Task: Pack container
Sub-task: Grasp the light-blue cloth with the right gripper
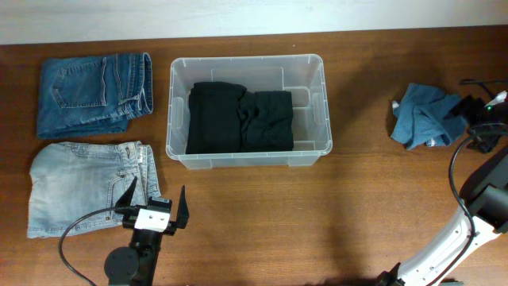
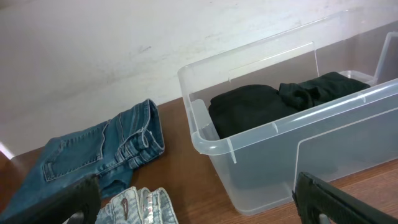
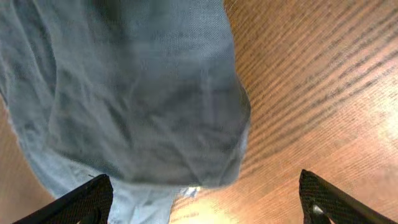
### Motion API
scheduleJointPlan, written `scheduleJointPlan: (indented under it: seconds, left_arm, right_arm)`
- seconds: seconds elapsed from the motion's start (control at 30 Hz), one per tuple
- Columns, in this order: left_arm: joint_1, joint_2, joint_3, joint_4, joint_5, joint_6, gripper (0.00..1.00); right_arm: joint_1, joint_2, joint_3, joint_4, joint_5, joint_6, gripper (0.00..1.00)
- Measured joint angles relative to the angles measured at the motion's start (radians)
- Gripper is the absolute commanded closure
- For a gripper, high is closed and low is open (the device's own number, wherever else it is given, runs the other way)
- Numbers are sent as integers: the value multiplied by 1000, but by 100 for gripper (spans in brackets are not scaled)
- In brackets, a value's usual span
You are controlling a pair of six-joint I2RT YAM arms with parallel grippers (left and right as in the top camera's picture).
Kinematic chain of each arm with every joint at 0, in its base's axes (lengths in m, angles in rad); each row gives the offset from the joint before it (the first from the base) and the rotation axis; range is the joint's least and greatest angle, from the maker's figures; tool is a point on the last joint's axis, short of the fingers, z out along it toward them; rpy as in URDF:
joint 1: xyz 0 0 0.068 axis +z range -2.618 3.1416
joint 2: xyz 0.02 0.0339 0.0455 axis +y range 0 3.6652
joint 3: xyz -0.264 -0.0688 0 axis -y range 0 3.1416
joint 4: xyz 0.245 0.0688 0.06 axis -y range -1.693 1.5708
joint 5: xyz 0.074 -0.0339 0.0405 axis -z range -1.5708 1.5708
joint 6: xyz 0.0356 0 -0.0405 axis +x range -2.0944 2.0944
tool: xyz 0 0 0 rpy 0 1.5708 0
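Clear plastic rectangular bin with rounded corners (image 1: 308,111) stands upright on the brown wooden worktop (image 1: 357,206), mid-rear, top open. Two folded black garments (image 1: 238,117) lie side by side on its base. Folded dark blue jeans (image 1: 94,91) lie left of the bin, with folded pale-wash jeans (image 1: 83,187) in front of them, both apart from it. Left pincer (image 1: 155,205) is at the pale jeans' right edge, jaws spread wide, empty. Crumpled blue cloth (image 1: 425,115) lies far right. Right pincer (image 3: 202,202) is right at it, jaws wide apart, gripping nothing.
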Motion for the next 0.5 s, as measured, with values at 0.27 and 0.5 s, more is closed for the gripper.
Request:
scheduleJointPlan:
  seconds: [0.27,0.5]
  left_arm:
    - [0,0,0,0,0,0,1]
    - [0,0,0,0,0,0,1]
  right_arm:
    - [67,1,-22,77,8,-2,8]
    - [83,50,-23,92,16,-3,7]
